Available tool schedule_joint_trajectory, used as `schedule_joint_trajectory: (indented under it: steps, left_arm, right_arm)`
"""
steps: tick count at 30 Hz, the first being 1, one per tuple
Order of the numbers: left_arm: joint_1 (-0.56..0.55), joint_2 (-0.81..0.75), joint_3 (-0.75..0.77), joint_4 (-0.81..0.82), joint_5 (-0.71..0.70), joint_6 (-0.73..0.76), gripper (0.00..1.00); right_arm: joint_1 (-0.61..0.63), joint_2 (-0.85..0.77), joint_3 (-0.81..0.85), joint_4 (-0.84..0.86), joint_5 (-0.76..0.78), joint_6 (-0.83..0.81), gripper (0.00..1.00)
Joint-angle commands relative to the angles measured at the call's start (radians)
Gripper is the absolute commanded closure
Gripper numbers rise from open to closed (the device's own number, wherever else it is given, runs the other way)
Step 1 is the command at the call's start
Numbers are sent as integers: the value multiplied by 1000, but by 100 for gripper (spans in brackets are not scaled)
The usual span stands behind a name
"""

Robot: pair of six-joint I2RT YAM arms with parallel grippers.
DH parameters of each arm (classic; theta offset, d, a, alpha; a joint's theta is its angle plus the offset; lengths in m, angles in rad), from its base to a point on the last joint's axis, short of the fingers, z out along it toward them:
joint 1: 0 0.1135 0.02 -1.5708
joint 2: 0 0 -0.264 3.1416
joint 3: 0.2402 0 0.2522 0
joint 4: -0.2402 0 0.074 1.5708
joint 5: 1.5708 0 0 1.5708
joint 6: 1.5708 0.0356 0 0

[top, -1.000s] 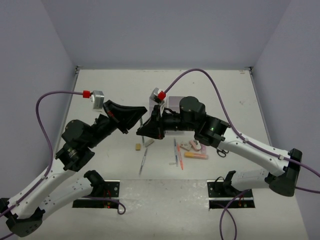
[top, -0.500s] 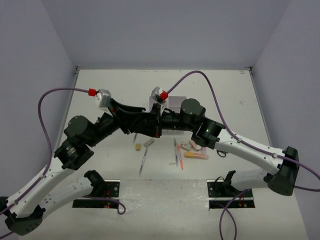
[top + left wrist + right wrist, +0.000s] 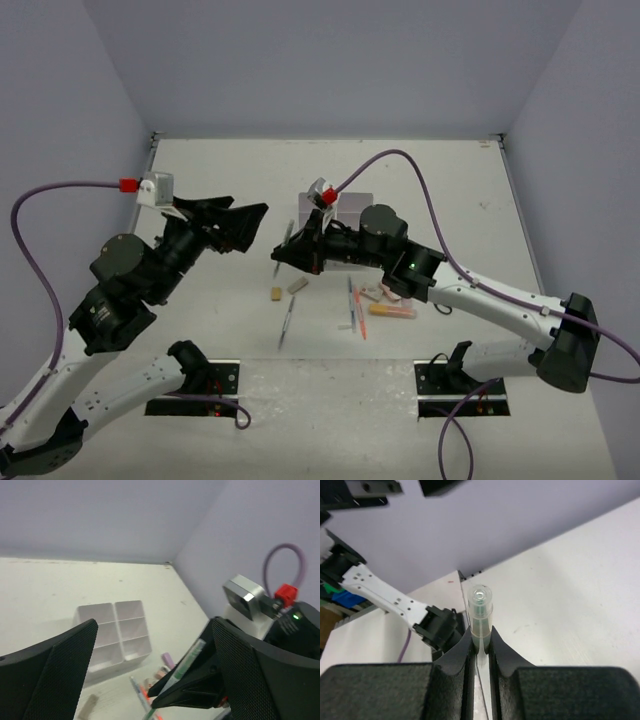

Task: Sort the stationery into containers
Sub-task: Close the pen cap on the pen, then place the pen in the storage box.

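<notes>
My right gripper [image 3: 281,256] is shut on a clear pen with a green core [image 3: 289,233], held in the air above the table; in the right wrist view the pen [image 3: 481,609] sticks out past the fingertips of the gripper [image 3: 481,639]. My left gripper [image 3: 240,222] stands wide open to the left of the pen, apart from it. From the left wrist view the held pen [image 3: 188,662] lies between its spread fingers [image 3: 64,660]. The white six-compartment organizer [image 3: 114,636] sits behind, partly hidden by the right arm in the top view [image 3: 354,202].
On the table lie a tan eraser [image 3: 275,293], a grey eraser [image 3: 297,286], a thin pen [image 3: 285,324], several pens [image 3: 353,306], an orange marker [image 3: 392,311], a pink eraser [image 3: 390,290] and black-handled scissors [image 3: 445,303]. Walls close in at the back and sides.
The left gripper has opened, let go of the pen and drawn back to the left. The right gripper keeps the pen and has sunk slightly.
</notes>
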Motion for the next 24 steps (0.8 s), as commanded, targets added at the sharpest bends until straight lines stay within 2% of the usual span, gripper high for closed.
schedule_joint_trajectory:
  steps: [1, 5, 7, 11, 13, 17, 20, 24]
  left_arm:
    - [-2, 16, 63, -330, -376, -19, 0]
    - [-2, 13, 7, -433, -387, 30, 0]
    - [-2, 6, -80, -413, -378, 58, 0]
    - [9, -30, -231, -271, -410, 81, 0]
    - [31, -10, -231, -276, -391, 87, 0]
    - [111, 2, -227, -272, -403, 95, 0]
    - [190, -13, -251, -240, -322, 113, 0]
    - [210, 1, -269, -216, -238, 130, 0]
  right_arm:
    - [-26, -97, -32, -79, 202, -68, 100]
    - [-111, -147, -55, -152, 294, -78, 100]
    - [-161, -161, -71, -164, 340, -89, 100]
    - [-235, -182, -93, -172, 370, -100, 100]
    - [-261, -172, -81, -172, 373, -110, 100]
    - [-303, -64, -14, -172, 378, -121, 100]
    - [-311, 55, 68, -175, 415, -154, 100]
    - [-321, 162, 159, -175, 431, -178, 100]
